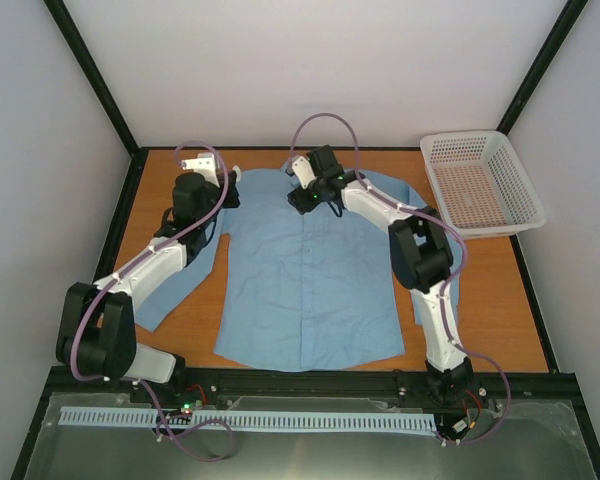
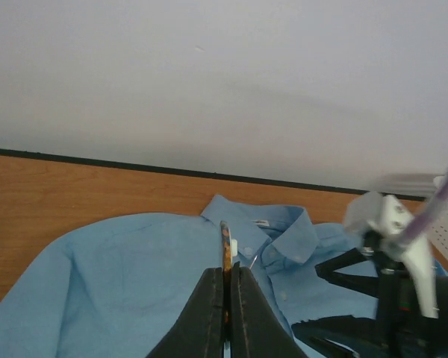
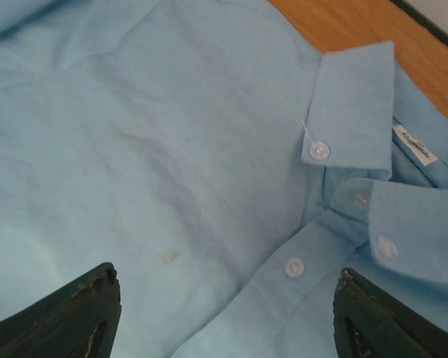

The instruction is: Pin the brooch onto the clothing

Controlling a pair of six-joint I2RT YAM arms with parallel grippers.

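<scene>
The light blue shirt [image 1: 300,290] lies flat on the wooden table, buttoned, with its collar at the far end. My left gripper [image 2: 226,277] is shut on the brooch [image 2: 226,245], a thin disc seen edge-on with a pin sticking out of it, held above the shirt's shoulder left of the collar [image 2: 284,227]. In the top view the left gripper [image 1: 229,192] is at the shirt's left shoulder. My right gripper [image 3: 224,302] is open and empty, hovering over the button placket just below the collar [image 3: 355,104]. It also shows in the top view [image 1: 306,197].
A white mesh basket [image 1: 480,180] stands at the far right of the table [image 1: 500,300]. The right arm's wrist [image 2: 396,246] is close to the right of my left gripper. A small yellowish stain [image 3: 169,256] marks the shirt front.
</scene>
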